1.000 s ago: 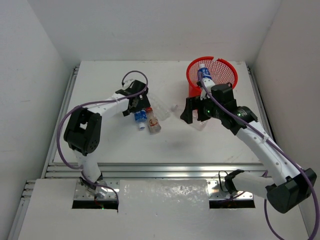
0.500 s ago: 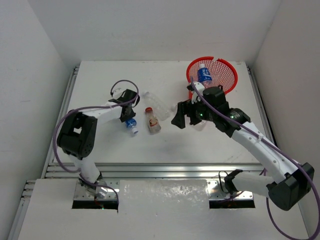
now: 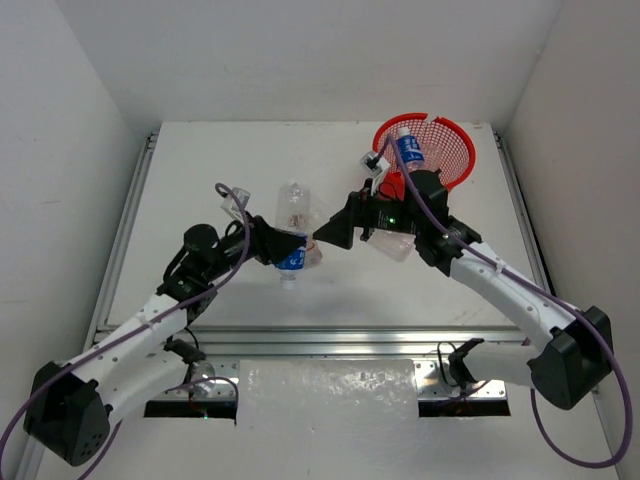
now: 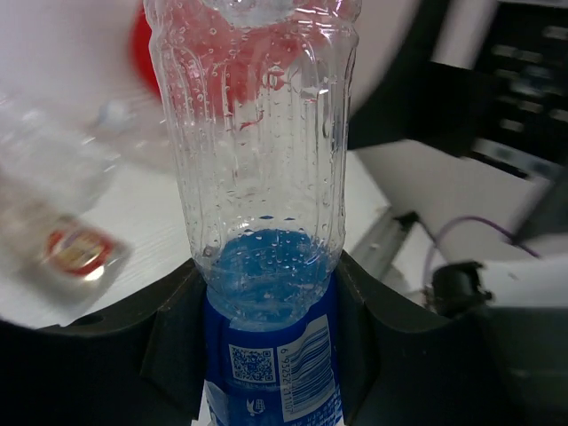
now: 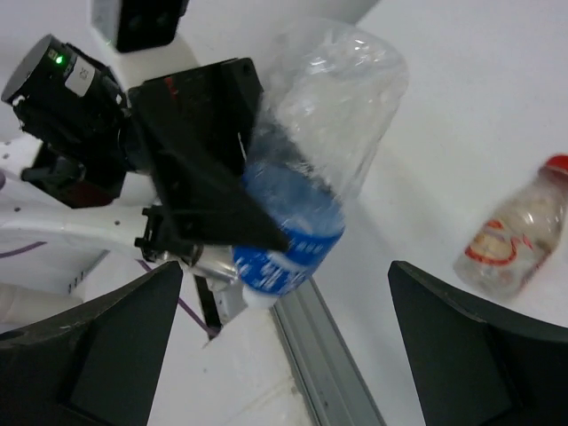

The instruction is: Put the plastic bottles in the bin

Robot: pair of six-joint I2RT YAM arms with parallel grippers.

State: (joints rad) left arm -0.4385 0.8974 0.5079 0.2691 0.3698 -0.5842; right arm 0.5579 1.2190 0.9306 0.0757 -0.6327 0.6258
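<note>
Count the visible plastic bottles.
5: white-capped bottle in the bin, blue-labelled bottle in the left gripper, red-capped bottle and a clear bottle beside it on the table, clear bottle by the right arm; others possibly hidden.

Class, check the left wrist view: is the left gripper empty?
No, the left gripper is shut on a clear plastic bottle with a blue label, which stands between its two black fingers.

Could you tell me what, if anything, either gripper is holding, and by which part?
The left gripper grips a blue-labelled bottle around its blue label band, near the cap end. The right gripper is open and holds nothing.
</note>
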